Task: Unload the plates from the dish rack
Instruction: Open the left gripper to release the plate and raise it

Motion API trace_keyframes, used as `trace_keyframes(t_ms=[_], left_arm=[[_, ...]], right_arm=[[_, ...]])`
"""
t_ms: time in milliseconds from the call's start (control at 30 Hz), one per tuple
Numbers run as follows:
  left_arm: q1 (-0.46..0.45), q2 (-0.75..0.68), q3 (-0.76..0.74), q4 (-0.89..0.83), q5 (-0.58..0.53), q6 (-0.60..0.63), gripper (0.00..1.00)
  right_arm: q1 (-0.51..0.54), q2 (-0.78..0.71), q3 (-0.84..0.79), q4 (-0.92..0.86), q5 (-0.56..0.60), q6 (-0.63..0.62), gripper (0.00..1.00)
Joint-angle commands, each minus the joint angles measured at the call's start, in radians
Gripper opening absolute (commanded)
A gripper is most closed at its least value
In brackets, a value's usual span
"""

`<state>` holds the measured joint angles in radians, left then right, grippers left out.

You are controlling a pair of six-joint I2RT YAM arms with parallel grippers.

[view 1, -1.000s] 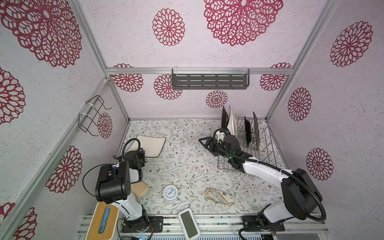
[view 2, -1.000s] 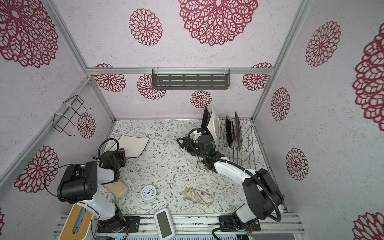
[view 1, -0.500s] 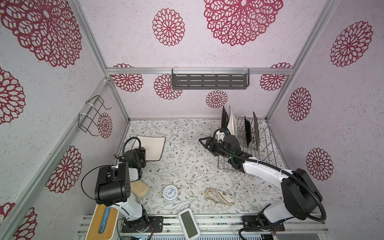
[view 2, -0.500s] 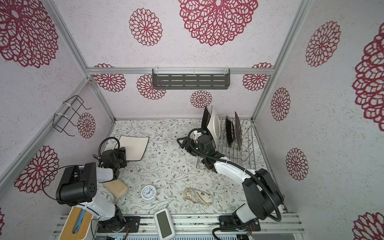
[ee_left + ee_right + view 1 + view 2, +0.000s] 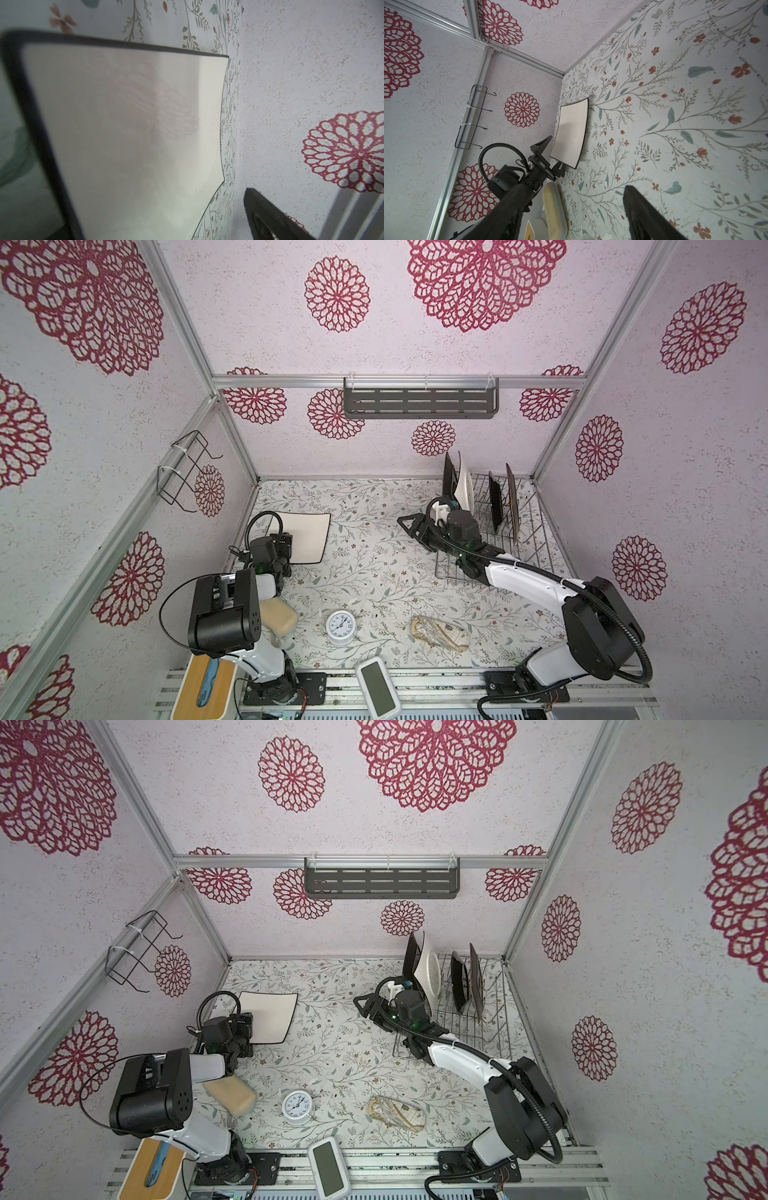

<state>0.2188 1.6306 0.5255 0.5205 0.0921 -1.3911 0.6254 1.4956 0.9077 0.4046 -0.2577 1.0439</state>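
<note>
White square plate (image 5: 307, 535) with a dark rim lies flat on the tabletop (image 5: 374, 564) at the left and looks delivered: left pincer (image 5: 286, 540) sits at its near edge, jaws wide, gripping nothing. Right pincer (image 5: 411, 531) hangs open and empty just beside the dish rack (image 5: 536, 539), where four plates (image 5: 494, 506) stand upright in the tines, probably next up.

Lower left, white-shelled left arm (image 5: 266, 585), boxy black joints; right, matching right arm (image 5: 528, 578); ribbed black cables (image 5: 645, 657) loop both.
</note>
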Motion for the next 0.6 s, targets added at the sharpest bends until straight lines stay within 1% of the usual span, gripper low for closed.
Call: trace_keyframes(t_ms=[0,133,333,567], left_arm=[[-0.011,-0.022,0.028,-0.017,-0.013,0.022,0.99],[-0.016,-0.008,0.042,-0.058,-0.006,0.042,0.98],[-0.038,-0.015,0.066,-0.169,-0.061,0.09,0.97],[-0.051,-0.055,0.05,-0.236,-0.083,0.092,0.97]], right_arm=[[0.002,-0.037,0.028,0.029,0.019,-0.033,0.78],[-0.002,-0.056,0.008,0.035,0.034,-0.037,0.78],[-0.009,-0.073,-0.004,0.031,0.032,-0.053,0.78],[-0.021,-0.096,-0.021,0.045,0.016,-0.074,0.8]])
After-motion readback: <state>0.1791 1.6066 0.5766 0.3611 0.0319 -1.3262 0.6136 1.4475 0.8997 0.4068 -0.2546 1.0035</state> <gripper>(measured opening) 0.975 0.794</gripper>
